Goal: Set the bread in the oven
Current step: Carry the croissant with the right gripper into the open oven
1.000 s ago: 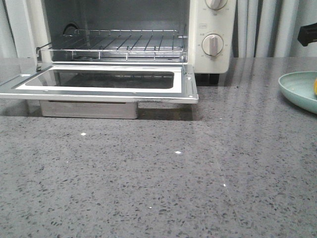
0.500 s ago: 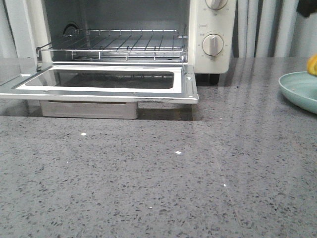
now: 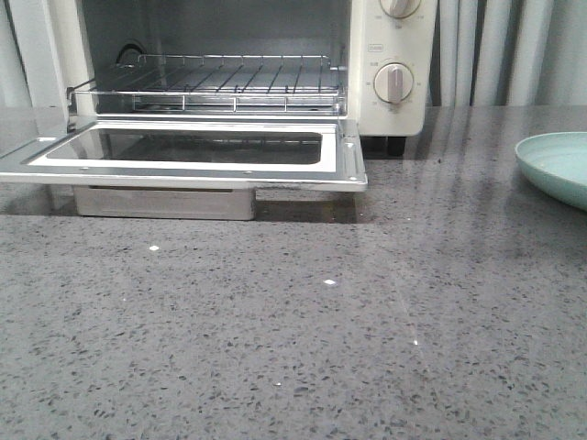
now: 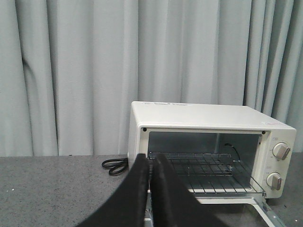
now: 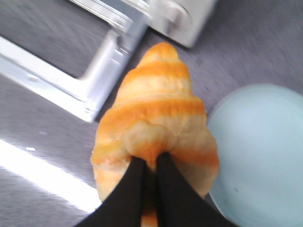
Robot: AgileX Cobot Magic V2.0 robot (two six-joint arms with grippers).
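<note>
Front view: oven (image 3: 390,64) sits at the far left-centre of the grey speckled stone worktop (image 3: 293,348), door (image 3: 183,151) folded down flat toward the camera, glass window in a bright metal frame. Door's left corner runs out of shot; its right front corner overhangs the worktop. Wire rack (image 3: 220,82) sits inside the open cavity, nothing on it. Wide bare worktop in front of the door and between the door and the pale teal plate (image 3: 555,165), which is cut off by the right edge. Neither arm shows in the front view. Right wrist view: right end effector (image 5: 150,163) pinches the bread (image 5: 158,111) at its broad end, dark fingers pressed into the crust; bread is held in the air above the worktop, between the door corner and the plate, tapered tip toward the oven. Glossy golden-yellow roll, orange-brown bands. This view is motion-blurred, oven detail soft. Left wrist view: left end effector (image 4: 149,163) has its black fingers pressed together, nothing between them, held clear in front of the oven's open cavity. Cream-white casing, two round knobs, grey pleated curtain (image 4: 71,71) behind, a coiled black cable (image 4: 115,165) on the worktop beside the oven.
</note>
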